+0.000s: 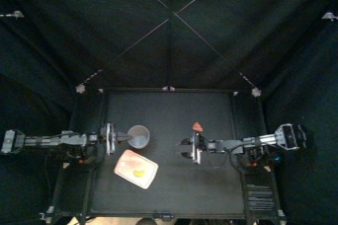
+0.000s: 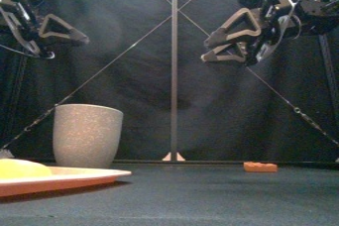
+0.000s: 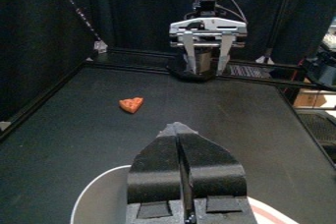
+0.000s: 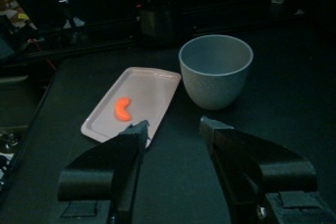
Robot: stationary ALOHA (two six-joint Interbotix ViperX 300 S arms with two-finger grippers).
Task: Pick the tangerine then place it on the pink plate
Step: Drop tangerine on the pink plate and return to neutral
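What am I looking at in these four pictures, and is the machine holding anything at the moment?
This is a robot with two black arms at a small black table. Each arm ends in two fingers that pinch. One picture looks down from high above. One looks level across the table from its front edge. The other two come from cameras on the wrists, so each shows its own fingers at the bottom.

On the table stands a tall grey cup. In front of it lies a flat pink tray with a yellow crescent-shaped toy on it. A small reddish-orange toy piece lies loose to the right of the cup.

Nothing is held. The left fingers are shut on nothing, and the right fingers are open and empty. Both hang above the table.
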